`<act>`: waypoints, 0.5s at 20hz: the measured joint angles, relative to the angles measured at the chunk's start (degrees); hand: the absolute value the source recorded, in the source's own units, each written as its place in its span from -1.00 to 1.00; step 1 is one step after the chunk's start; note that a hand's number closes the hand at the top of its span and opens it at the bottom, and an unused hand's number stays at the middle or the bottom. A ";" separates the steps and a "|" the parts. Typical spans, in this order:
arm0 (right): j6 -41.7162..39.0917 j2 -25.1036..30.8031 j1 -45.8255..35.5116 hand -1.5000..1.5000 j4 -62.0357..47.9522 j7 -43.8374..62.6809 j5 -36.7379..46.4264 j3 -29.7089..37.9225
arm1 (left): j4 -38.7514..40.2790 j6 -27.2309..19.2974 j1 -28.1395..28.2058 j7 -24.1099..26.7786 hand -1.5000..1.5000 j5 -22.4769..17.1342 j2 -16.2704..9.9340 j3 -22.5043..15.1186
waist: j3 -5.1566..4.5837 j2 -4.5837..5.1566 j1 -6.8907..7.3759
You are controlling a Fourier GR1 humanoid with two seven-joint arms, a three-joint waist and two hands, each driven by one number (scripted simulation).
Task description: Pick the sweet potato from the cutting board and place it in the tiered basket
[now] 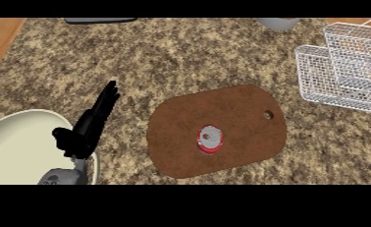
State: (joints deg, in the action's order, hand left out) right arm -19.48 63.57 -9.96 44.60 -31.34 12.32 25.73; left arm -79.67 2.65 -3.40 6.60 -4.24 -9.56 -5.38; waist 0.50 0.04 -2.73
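Can (210,138) (label unreadable) on cutting board (232,113), tiered basket (337,69) beside

Premises: a kitchen. The counter (188,54) has a speckled brown stone-look top of the kind fitted in kitchens. A brown cutting board (239,108) with a hanging hole lies flat on it. A white wire tiered basket (337,71) stands at the right edge. A cream dish sits on the counter at lower left. A grey vessel (278,23) stands at the far edge, partly cut off.
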 measured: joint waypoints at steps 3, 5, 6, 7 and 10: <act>-4.03 4.61 -1.46 1.00 -6.92 -5.86 -1.39 2.70 | 1.04 0.39 -1.24 0.60 0.00 0.61 0.76 -0.95 | -0.12 0.23 1.68; -5.31 7.06 -3.89 1.00 -10.94 -6.69 -1.14 2.83 | 1.27 1.17 -2.10 0.49 0.00 0.50 0.80 -1.19 | -0.17 0.34 2.78; -6.40 8.25 -5.57 1.00 -12.20 -6.10 -1.43 2.94 | 1.59 1.57 -2.79 -0.02 0.00 0.30 0.61 -1.01 | -0.19 0.39 3.20; -7.35 9.41 -7.20 1.00 -13.28 -5.39 -1.53 2.86 | 1.90 1.60 -3.37 -0.63 0.00 0.21 0.79 -0.97 | -0.23 0.41 3.49; -9.26 10.86 -12.65 1.00 -15.27 -2.57 -1.40 1.75 | 3.10 2.48 -4.53 -0.73 0.00 0.33 0.51 -0.81 | -0.33 0.45 4.14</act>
State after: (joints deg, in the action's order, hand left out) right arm -28.74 74.42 -22.60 29.33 -33.91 10.92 27.47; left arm -76.56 5.13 -7.93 5.87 -3.91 -9.05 -6.20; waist 0.16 0.49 1.42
